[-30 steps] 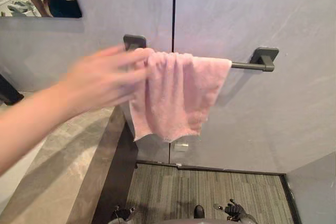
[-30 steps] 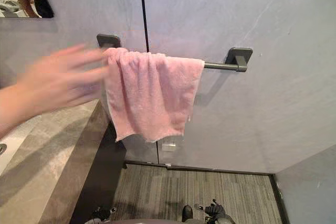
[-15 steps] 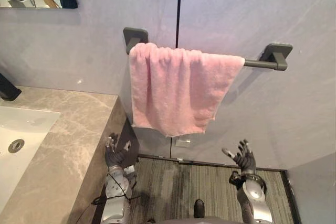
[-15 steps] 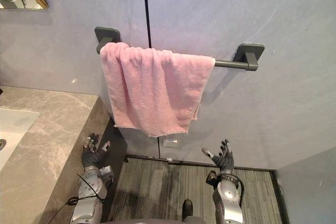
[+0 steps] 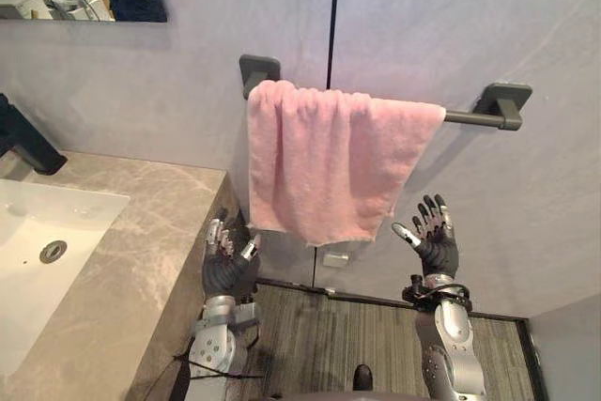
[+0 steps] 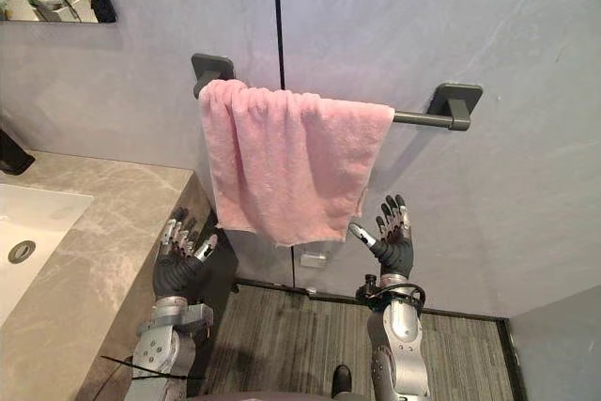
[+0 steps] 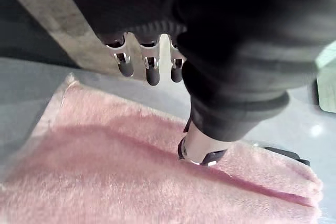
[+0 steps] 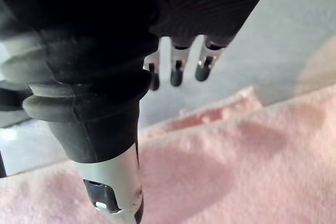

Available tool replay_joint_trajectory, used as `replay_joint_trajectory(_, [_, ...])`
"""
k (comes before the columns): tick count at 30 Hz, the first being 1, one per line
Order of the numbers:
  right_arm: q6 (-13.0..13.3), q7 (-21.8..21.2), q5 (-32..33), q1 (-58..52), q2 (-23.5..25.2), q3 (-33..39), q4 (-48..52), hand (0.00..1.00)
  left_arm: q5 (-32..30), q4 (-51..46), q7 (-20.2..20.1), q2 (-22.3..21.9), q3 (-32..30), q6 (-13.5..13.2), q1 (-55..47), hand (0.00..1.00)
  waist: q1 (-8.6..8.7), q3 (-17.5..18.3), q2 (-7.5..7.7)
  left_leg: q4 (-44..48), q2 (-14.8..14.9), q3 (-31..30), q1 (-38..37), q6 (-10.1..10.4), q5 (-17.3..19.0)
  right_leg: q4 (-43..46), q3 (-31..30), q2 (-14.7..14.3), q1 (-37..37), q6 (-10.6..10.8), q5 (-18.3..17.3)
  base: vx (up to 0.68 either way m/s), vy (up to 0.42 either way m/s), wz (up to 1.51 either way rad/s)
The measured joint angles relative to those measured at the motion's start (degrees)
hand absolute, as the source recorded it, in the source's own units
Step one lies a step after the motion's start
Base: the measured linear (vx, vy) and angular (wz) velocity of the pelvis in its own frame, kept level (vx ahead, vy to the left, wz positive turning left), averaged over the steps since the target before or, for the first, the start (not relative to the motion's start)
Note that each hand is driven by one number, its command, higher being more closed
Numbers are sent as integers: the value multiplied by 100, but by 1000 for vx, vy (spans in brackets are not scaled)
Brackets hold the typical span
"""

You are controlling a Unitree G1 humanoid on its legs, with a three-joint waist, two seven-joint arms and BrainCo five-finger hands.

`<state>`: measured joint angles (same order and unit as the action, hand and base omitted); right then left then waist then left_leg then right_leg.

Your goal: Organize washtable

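The pink towel (image 5: 329,161) hangs over the wall bar (image 5: 474,117), beside the surface (image 5: 122,260). Your left robot hand (image 5: 227,265) and right robot hand (image 5: 434,241) hover near its hem, fingers spread, empty. This appears to be the approach step; next, pinch both lower corners to straighten it.

The left hand (image 7: 236,51) has its fingers (image 7: 152,74) stretched out in a row, with the thumb (image 7: 198,150) apart from them, and they hold nothing. Past them hangs the pink towel (image 7: 105,171), one corner of it near the fingers. A dark bar (image 7: 286,154) comes out at the towel's far end. Behind is the grey wall (image 7: 26,87).
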<state>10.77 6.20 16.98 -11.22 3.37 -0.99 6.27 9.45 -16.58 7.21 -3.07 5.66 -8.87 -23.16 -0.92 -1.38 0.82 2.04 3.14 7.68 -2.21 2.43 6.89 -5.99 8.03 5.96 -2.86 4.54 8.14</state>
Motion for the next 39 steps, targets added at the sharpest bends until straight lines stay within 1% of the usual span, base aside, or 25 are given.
replay_joint_trajectory(3, [-11,-129,104,114,-45,-94,-1,0,382,-200,-248,114,-7,114,-30,0,2,24,-25,34,-6,-47,54,2,-4,20,18,8,-47,0,3,0,-4,1])
replay_joint_trajectory(6, [-23,-172,187,364,-116,-127,-9,0,578,-232,-473,223,-19,239,-6,0,16,37,-29,35,-15,-76,61,2,-5,21,78,17,-46,0,3,-2,-3,2])
replay_joint_trajectory(8, [-61,-277,335,645,-184,-142,-72,0,577,-247,-589,305,-39,355,148,0,6,42,-22,50,-25,-129,96,1,-7,21,131,18,-47,0,3,-20,-12,13])
replay_joint_trajectory(11, [-77,-380,578,1142,-231,-356,-322,0,442,-247,-550,376,-128,404,668,0,-3,44,-20,92,-30,-154,166,4,-11,20,159,19,-68,-7,12,-36,-17,10])
replay_joint_trajectory(14, [-101,-401,772,1621,-261,-529,-379,0,35,-229,-312,428,-220,397,1452,0,-3,44,-8,102,-43,-202,407,2,-83,20,235,30,-268,-34,70,-72,-33,9])
replay_joint_trajectory(15, [-100,-402,784,1760,-264,-579,-379,0,-68,-214,-267,448,-240,391,1668,100,-3,35,3,98,-46,-203,503,4,-116,21,237,32,-372,-50,104,-64,-34,8])
replay_joint_trajectory(18, [-98,-396,854,2104,-270,-684,-378,0,-169,-137,-68,446,-269,388,2202,100,1,-33,21,92,-36,-233,701,34,-196,23,253,27,-598,-78,157,-7,-10,2])
replay_joint_trajectory(19, [-98,-396,897,2124,-273,-685,-377,0,-175,-112,-59,450,-269,385,2251,100,0,-33,22,93,-28,-230,725,36,-197,23,251,28,-621,-82,160,-33,-29,-1])
replay_joint_trajectory(20, [-98,-396,961,2191,-299,-696,-376,100,-188,-84,-56,456,-269,365,2338,100,7,-45,22,97,-16,-215,783,48,-205,23,244,27,-683,-100,173,-21,-22,-6])
replay_joint_trajectory(23, [-98,-395,1009,2348,-342,-727,-344,100,-243,-84,-62,460,-244,358,2513,100,3,-79,18,108,4,-178,966,61,-220,23,216,15,-859,-135,204,-27,-27,-5])
replay_joint_trajectory(25, [-98,-396,1037,2382,-379,-742,-171,100,-240,-84,-62,462,-227,353,2659,100,-6,-203,12,108,32,-146,1020,66,-221,23,196,-6,-897,-139,207,-26,-33,-6])
replay_joint_trajectory(28, [-97,-396,1067,2398,-381,-738,96,100,-210,-88,-76,463,-224,345,2745,100,-9,-204,10,108,43,-93,1139,67,-222,24,146,-19,-1036,-152,217,-7,-20,-9])
replay_joint_trajectory(32, [-96,-397,1085,2446,-385,-671,206,100,347,-102,-248,478,-170,345,2819,100,-21,-220,-15,102,60,-33,1147,76,-227,25,124,-31,-1102,-153,218,60,-10,-3])
replay_joint_trajectory(34, [-96,-402,1194,2446,-381,-675,207,100,603,-110,-349,508,-147,346,2828,100,-23,-230,-31,93,59,-8,1147,76,-227,25,117,-27,-1110,-153,217,0,0,0])
replay_joint_trajectory(36, [-97,-421,1210,2442,-381,-653,261,100,890,-142,-353,549,-131,346,2827,100,-37,-231,-32,86,54,27,1147,77,-227,25,109,-21,-1124,-153,217,9,-3,-4])
replay_joint_trajectory(39, [-98,-500,1214,2390,-377,-557,455,100,1093,-211,-352,562,-139,346,2827,100,-60,-233,-36,89,53,34,1146,77,-226,25,102,-19,-1124,-153,217,0,0,0])
